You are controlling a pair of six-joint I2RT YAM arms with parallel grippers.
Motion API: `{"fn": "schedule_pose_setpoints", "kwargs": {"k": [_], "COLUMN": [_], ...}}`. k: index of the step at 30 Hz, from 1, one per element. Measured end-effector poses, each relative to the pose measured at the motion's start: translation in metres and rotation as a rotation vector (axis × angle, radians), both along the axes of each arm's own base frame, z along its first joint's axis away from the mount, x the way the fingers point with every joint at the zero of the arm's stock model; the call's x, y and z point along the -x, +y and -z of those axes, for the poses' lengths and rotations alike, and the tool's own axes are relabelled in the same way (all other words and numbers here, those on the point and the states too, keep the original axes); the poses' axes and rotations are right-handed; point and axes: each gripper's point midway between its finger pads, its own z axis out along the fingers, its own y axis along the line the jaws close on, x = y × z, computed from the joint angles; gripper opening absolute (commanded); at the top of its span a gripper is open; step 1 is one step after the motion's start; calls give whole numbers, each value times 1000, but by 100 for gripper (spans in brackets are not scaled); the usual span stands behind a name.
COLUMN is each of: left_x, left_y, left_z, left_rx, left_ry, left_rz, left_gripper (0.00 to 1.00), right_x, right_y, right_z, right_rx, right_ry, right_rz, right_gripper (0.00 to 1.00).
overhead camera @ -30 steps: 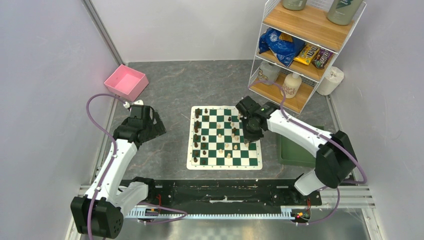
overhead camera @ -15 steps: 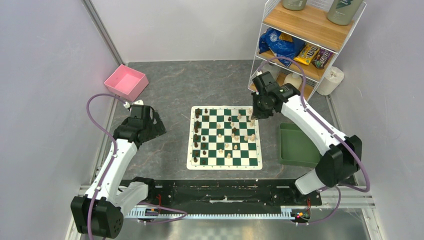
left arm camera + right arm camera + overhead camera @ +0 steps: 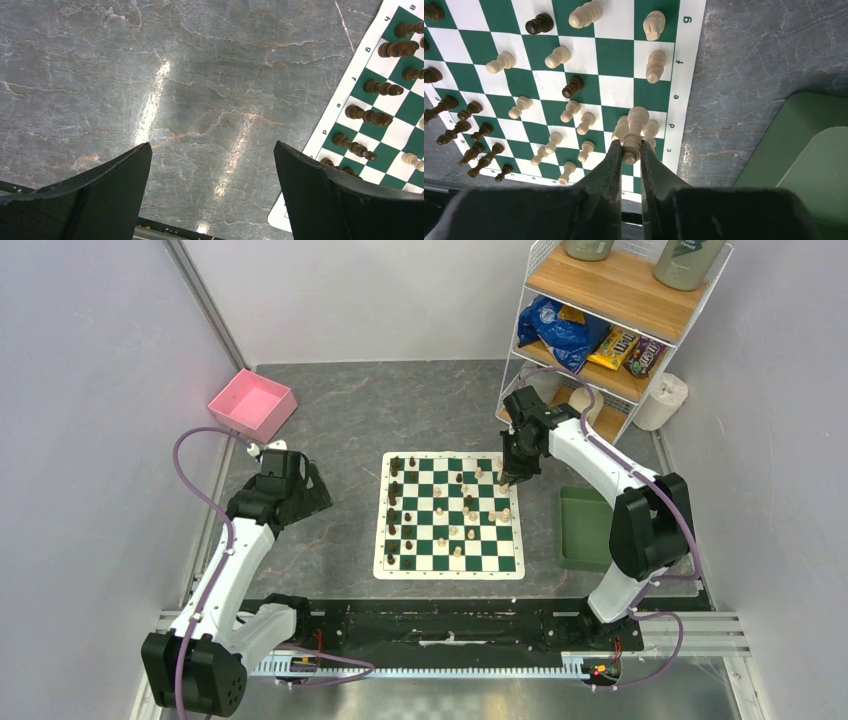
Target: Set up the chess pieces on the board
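Observation:
The board [image 3: 447, 573] lies in the middle of the table, a green-and-white checked mat. Dark chess pieces [image 3: 393, 510] stand mostly along its left columns and pale ones [image 3: 470, 515] are scattered over the centre and right. My right gripper [image 3: 629, 146] is shut on a pale chess piece [image 3: 634, 127], hanging just above the board's right edge [image 3: 684, 75] near its far corner [image 3: 512, 478]. Beneath it stand other pale pieces [image 3: 654, 65]. My left gripper [image 3: 212, 147] is open and holds nothing, over bare table left of the board [image 3: 320, 145].
A plain green tray [image 3: 590, 530] lies right of the board, close under the right arm. A pink bin [image 3: 252, 403] sits at the far left. A wire shelf rack [image 3: 600, 340] with snacks and bottles stands at the far right, a white roll [image 3: 662, 400] beside it.
My right gripper, still shut, has moved from over the board's right-middle squares to its far right edge. The left arm has not moved.

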Motion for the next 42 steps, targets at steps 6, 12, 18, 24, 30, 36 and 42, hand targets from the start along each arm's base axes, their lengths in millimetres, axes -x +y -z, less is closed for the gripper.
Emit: {"fn": "schedule_pose_setpoints", "kwargs": {"k": [6,12,18,24,30,36,42], "left_x": [0,0,0,0,0,0,0], "left_y": [0,0,0,0,0,0,0], "left_z": [0,0,0,0,0,0,0], "left_rx": [0,0,0,0,0,0,0], "left_ry": [0,0,0,0,1,1,1], "left_rz": [0,0,0,0,0,0,0], "left_gripper": [99,99,99,99,99,99,99], "right_x": [2,6,8,7,5,6,6], "right_y": [-1,0,-1,-3,-3,-5,-5], "right_z": [14,29,39,47,55,57,57], "right_rx": [5,9,19,25,28,30,31], "right_ry": [32,74,97,108,115,119,119], "right_rz": [-7,-14,-20,-21,-20,-20,-23], "right_gripper": [12,12,12,12,13,18,27]}}
